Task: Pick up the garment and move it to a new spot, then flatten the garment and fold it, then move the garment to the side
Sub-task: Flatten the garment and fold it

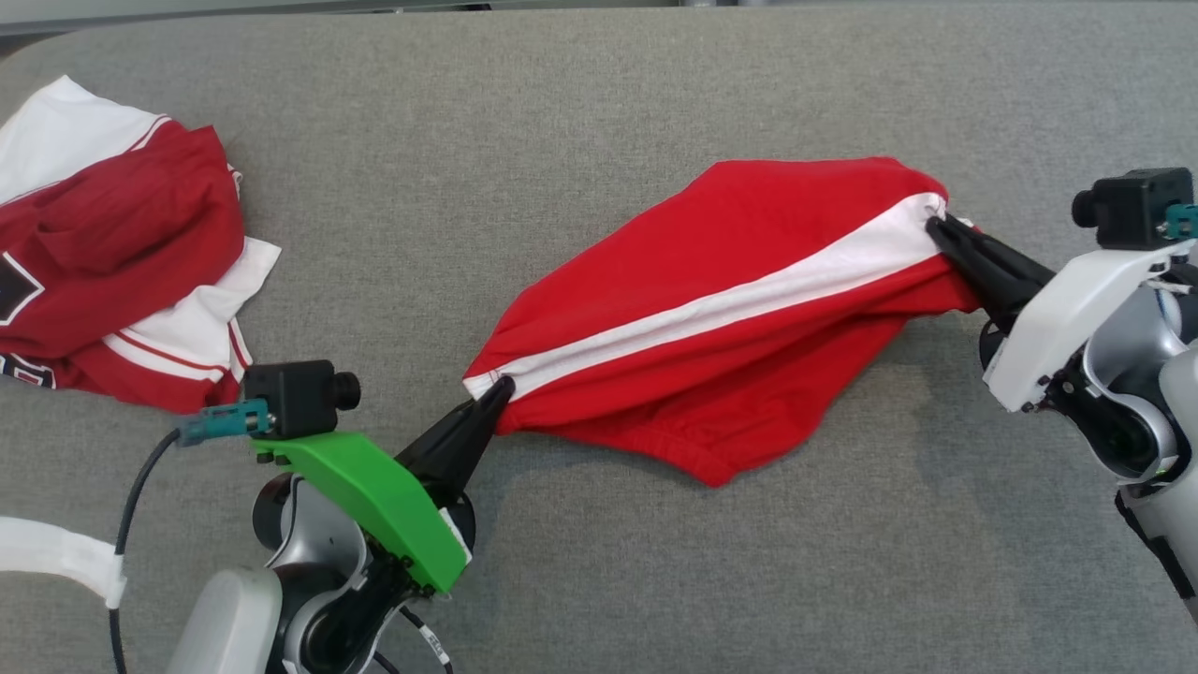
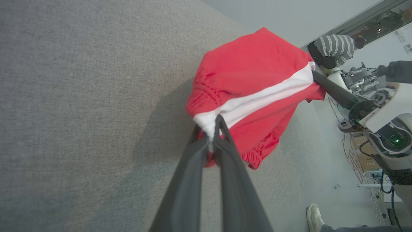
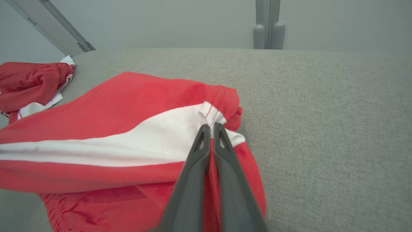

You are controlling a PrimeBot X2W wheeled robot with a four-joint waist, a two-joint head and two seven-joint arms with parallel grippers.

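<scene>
A bright red garment (image 1: 711, 309) with a white stripe hangs stretched between my two grippers above the grey padded surface (image 1: 599, 103). My left gripper (image 1: 504, 386) is shut on its lower left end, where the white stripe ends. My right gripper (image 1: 936, 223) is shut on the upper right end of the same stripe. In the left wrist view the red garment (image 2: 251, 80) bunches at my left gripper (image 2: 210, 127), and the right arm's fingers hold the far end. In the right wrist view my right gripper (image 3: 209, 127) pinches the red garment (image 3: 128, 106) at its hem.
A second, darker red and white garment (image 1: 112, 243) lies crumpled at the far left of the surface. A person in a striped top (image 2: 334, 46) and a shoe (image 2: 313, 217) show beyond the surface's edge in the left wrist view, with cables and equipment (image 2: 370, 106).
</scene>
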